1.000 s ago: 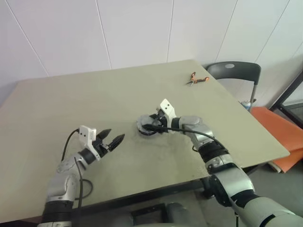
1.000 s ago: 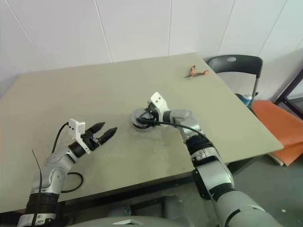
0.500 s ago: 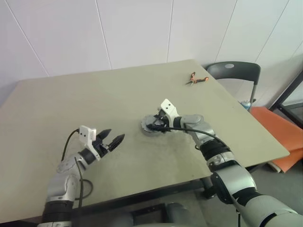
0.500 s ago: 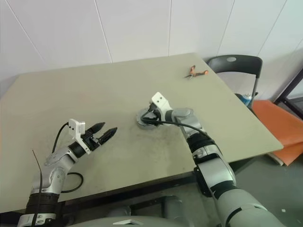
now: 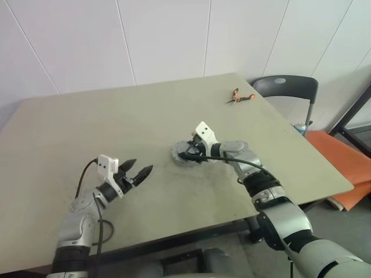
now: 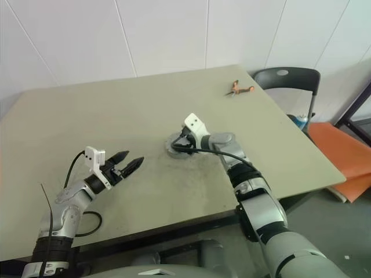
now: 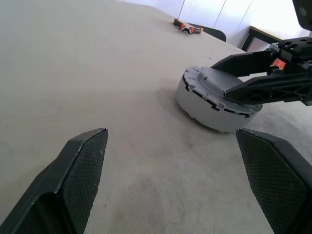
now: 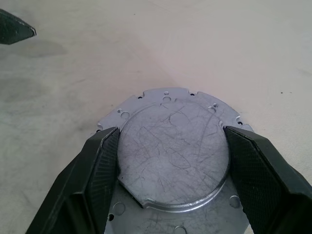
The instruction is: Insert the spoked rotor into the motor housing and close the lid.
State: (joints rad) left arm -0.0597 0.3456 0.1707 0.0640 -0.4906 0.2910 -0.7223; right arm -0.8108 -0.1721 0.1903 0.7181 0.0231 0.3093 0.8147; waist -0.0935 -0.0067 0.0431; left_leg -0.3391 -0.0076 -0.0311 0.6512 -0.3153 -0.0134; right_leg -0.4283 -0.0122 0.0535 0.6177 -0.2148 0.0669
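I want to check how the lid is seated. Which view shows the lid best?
The right wrist view: the lid is seen from above, its scratched raised face between the right gripper fingers. The left wrist view shows it side-on, flat on top. In the eye views it is small and partly behind the gripper.

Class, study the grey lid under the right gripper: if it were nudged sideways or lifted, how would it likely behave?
The lid looks like scratched bare metal, so probably rigid and rather slippery between the right gripper fingers. It lies flat on top of the motor housing, so it would more likely slide than tip. Lifted on edge, its round shape could roll.
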